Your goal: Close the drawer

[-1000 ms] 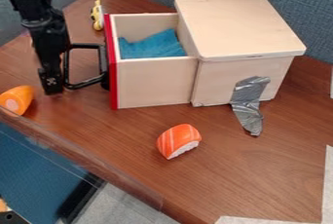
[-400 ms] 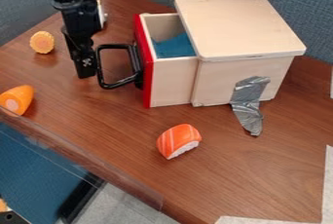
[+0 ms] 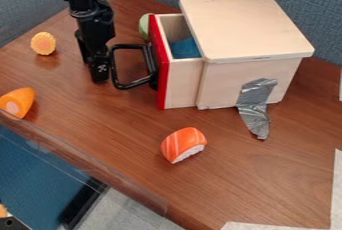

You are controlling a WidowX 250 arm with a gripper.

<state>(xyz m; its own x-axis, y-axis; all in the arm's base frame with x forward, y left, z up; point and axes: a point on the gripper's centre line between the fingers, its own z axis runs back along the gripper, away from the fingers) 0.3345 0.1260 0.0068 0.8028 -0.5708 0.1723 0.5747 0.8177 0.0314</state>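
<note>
Start at claw (image 3: 99, 75): hanging down right by outer bar of handle (image 3: 113, 69), prob. pressing on it. Can't tell how far open, but not gripping anything. Next out, R of claw, see red front (image 3: 160, 64) of drawer (image 3: 184, 84): partly in box (image 3: 247, 29), w/ a bit of blue cloth (image 3: 184, 48) inside. Shifted R together w/ claw since earlier frames, w/ much less of drawer sticking out now. Also newly in sight: green thing (image 3: 143, 26), up & R of claw, behind red front. For the task, going well, approx. over halfway; should keep pushing R, twd. box, till flush. Could slip off handle or skew drawer & jam. Farther off on table (image 3: 267, 174): round yellow pc. (image 3: 43, 43), up & L of claw; orange pc. (image 3: 17, 102), down & L; toy sushi (image 3: 184, 145), down & R; grey tape (image 3: 254, 108) on box, far R.
</note>
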